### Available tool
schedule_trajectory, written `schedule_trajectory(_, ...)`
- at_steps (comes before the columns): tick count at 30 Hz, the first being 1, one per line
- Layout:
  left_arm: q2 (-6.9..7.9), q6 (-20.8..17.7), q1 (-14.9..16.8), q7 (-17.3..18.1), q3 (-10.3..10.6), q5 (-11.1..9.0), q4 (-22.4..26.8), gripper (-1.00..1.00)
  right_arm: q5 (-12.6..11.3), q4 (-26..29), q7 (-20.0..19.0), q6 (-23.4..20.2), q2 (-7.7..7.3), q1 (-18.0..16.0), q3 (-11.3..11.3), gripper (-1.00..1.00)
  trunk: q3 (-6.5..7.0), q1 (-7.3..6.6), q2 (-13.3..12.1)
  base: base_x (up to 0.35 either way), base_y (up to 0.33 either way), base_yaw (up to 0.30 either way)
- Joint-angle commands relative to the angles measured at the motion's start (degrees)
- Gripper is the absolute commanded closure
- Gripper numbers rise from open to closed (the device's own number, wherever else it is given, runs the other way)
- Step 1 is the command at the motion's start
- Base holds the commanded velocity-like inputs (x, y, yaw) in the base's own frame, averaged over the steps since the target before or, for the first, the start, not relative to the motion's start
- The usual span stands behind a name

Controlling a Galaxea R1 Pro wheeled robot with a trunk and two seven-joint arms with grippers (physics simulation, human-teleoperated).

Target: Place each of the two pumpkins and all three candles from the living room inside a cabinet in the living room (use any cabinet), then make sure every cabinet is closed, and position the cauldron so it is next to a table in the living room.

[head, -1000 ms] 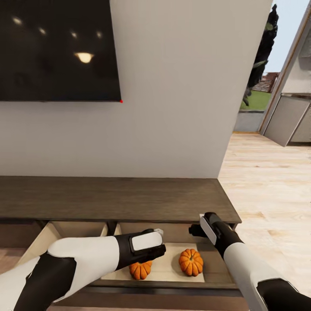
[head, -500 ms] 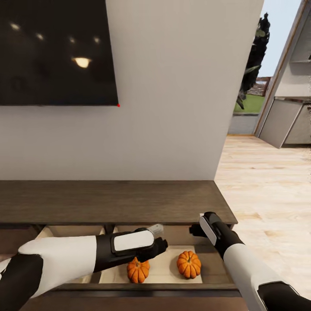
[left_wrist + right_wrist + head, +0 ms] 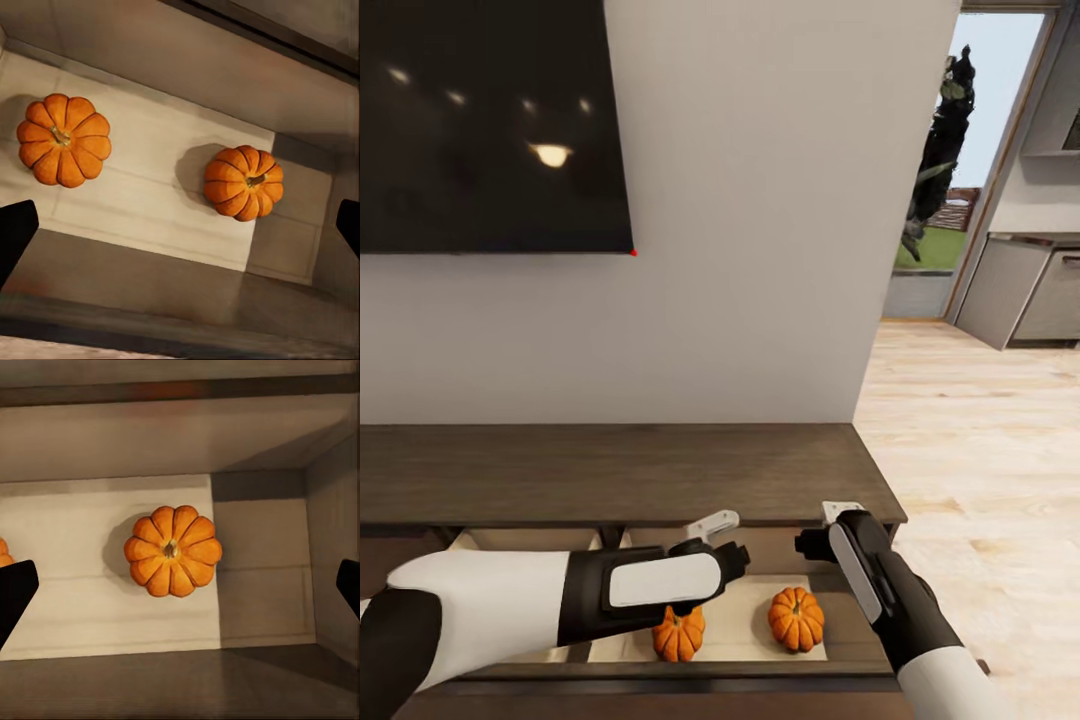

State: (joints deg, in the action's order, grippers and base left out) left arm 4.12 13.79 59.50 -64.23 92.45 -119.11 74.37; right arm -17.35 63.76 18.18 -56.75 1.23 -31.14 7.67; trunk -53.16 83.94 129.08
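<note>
The left end effector (image 3: 712,540) partly hides one pumpkin (image 3: 678,634) in the head view.

Bright orange pumpkins glowing against pale beige and dark brown wood

The two pumpkins (image 3: 679,634) (image 3: 796,619) are showing vivid orange ribbed skin with darker orange grooves and small brownish stems, sitting on the drawer (image 3: 738,626) floor, which is reading pale beige with faint cream banding. The cabinet (image 3: 610,470) top is showing dark brown wood with fine streaky grain. The left gripper (image 3: 712,540) and right gripper (image 3: 830,528) are wearing black housings with white panels, on arms that are alternating white and black. The wall (image 3: 760,250) is looking plain off-white, the television (image 3: 490,125) glossy black with warm yellow light reflections, and the floor (image 3: 980,450) light blond planks.
</note>
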Motion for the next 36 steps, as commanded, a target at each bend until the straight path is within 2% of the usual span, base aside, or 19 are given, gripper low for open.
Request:
schedule_trajectory(1, 0.27, 0.59, 0.09, -0.04, 0.11, -0.24, 1.06, -1.0, -0.63, 0.47, 0.74, -0.39, 0.0, 0.17, 0.07, -1.0, 0.03, -0.01, 0.02, 0.0, 0.0, 0.0)
schedule_trajectory(5, 0.71, 0.72, 0.09, -0.23, 0.1, -0.1, 2.72, -1.0, -0.72, 1.31, 0.95, -0.75, -0.05, 0.49, 0.07, -1.0, 0.35, -0.01, 0.02, 0.0, 0.0, 0.0)
schedule_trajectory(12, 0.8, 0.8, 0.09, -0.18, 0.1, -0.05, 3.29, -1.0, -0.85, 5.92, 0.94, -0.16, 0.09, 2.49, 0.1, -1.0, 0.46, -0.01, 0.02, -0.002, 0.0, 0.0)
schedule_trajectory(27, 0.86, 0.72, 0.09, 0.06, 0.02, -0.05, 3.26, -1.0, -1.1, 7.78, 0.81, 0.06, 0.18, 2.93, -0.03, -1.0, 0.47, -0.01, 0.02, -0.047, 0.033, 0.0)
schedule_trajectory(36, 0.8, 0.71, 0.09, 0.07, 0.1, -0.01, 3.19, -1.0, -1.11, 7.78, 0.81, 0.12, 0.18, 2.93, -0.02, -1.0, 0.55, -0.01, 0.02, 0.0, 0.068, -0.197)
